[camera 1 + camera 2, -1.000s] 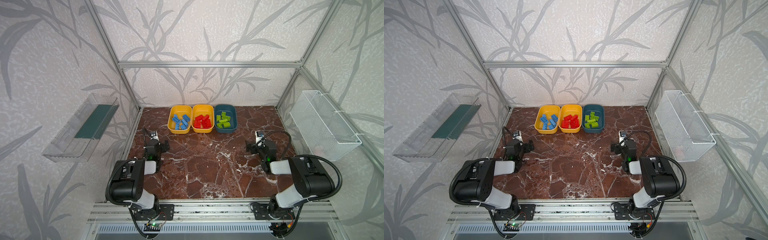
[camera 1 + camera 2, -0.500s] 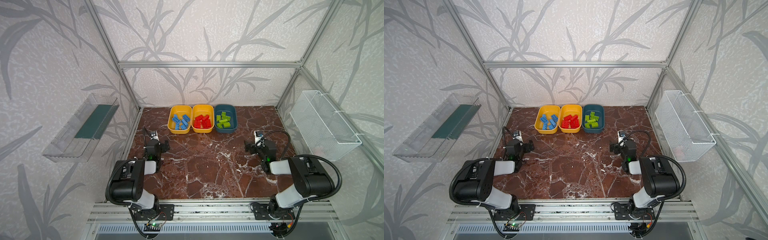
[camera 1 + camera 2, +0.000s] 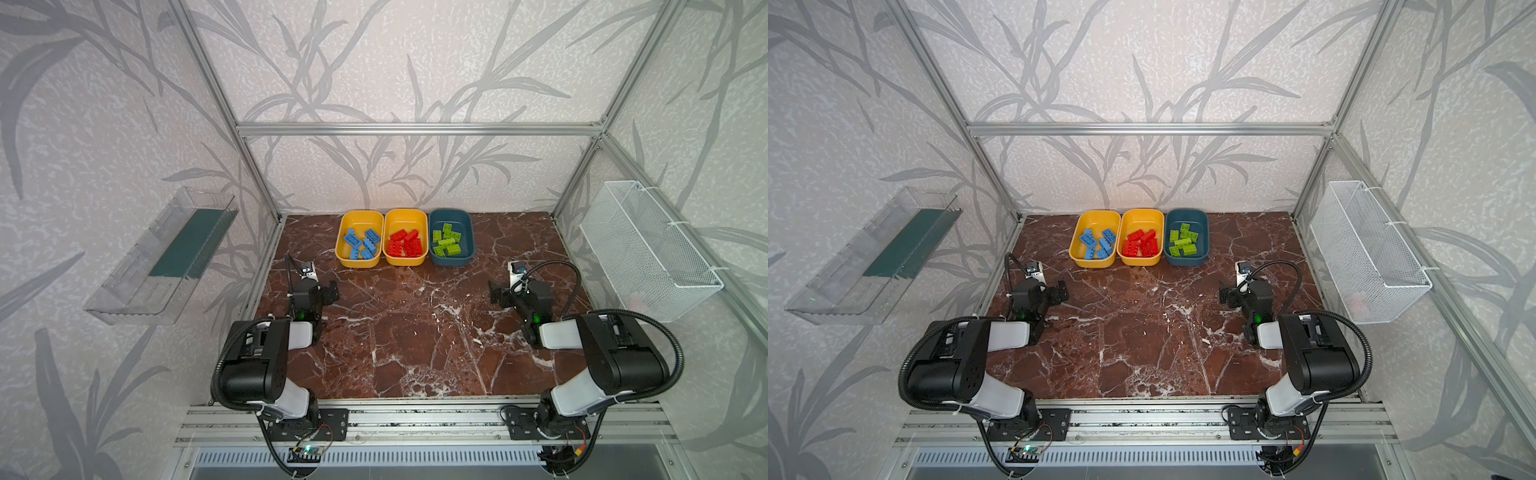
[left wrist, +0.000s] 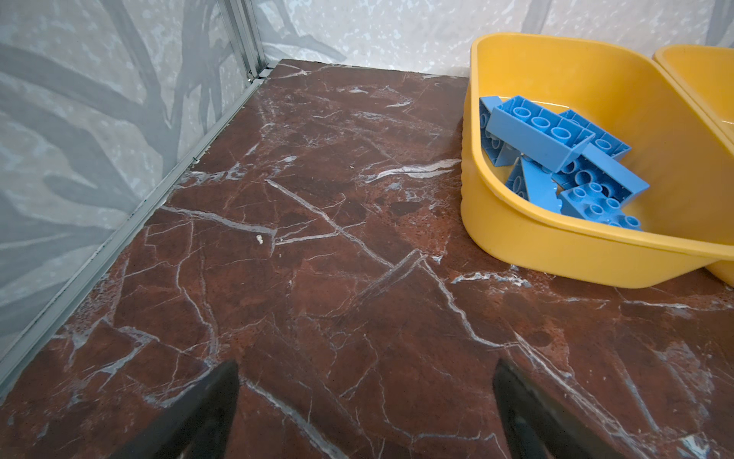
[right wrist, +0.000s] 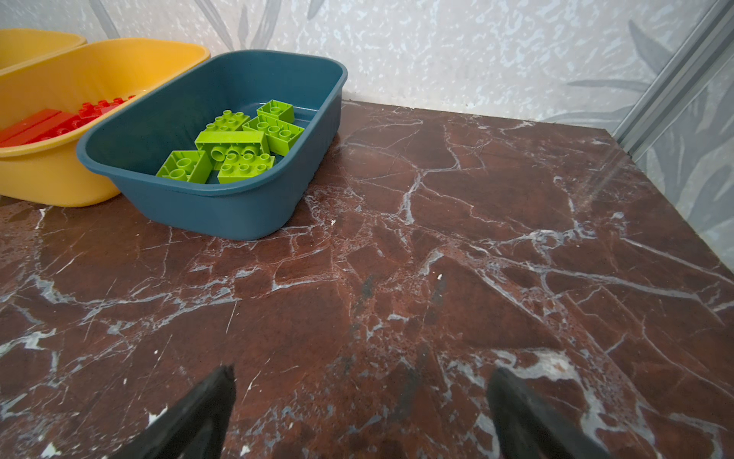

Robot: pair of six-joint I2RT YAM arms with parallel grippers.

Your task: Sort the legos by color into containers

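progress: in my judgement the sorting is complete; no loose brick shows on the marble tabletop (image 3: pixel 415 332) in both top views or in either wrist view; every visible brick lies inside a tub, and no tub shows mixed colours; nothing is seen left to move, so the only step outstanding, if any, would be parking the arms.

containers: three tubs stand in a row against the back wall, touching or very nearly so; the end yellow tub (image 3: pixel 360 219), on the left arm's side, holds the blue legos (image 3: pixel 360 244), about six, heaped loosely, some tilted or upside down in the left wrist view; the middle yellow tub (image 3: pixel 406 218) holds the red legos (image 3: pixel 404 244), packed close, count uncertain as they overlap; the teal tub (image 3: pixel 452 260), on the right arm's side, holds the green legos (image 3: pixel 447 242), about six, lying flat or overlapping.

grippers: left gripper (image 4: pixel 365 369) has its jaws spread wide with nothing between them, over bare marble near the end yellow tub but apart from it; right gripper (image 5: pixel 361 371) is likewise spread and empty, over bare marble short of the teal tub.

other fixtures: clear tray (image 3: pixel 162 257) and wire basket (image 3: pixel 648 253) hang on the side walls, off the tabletop; whether the basket holds anything is too blurred to tell.
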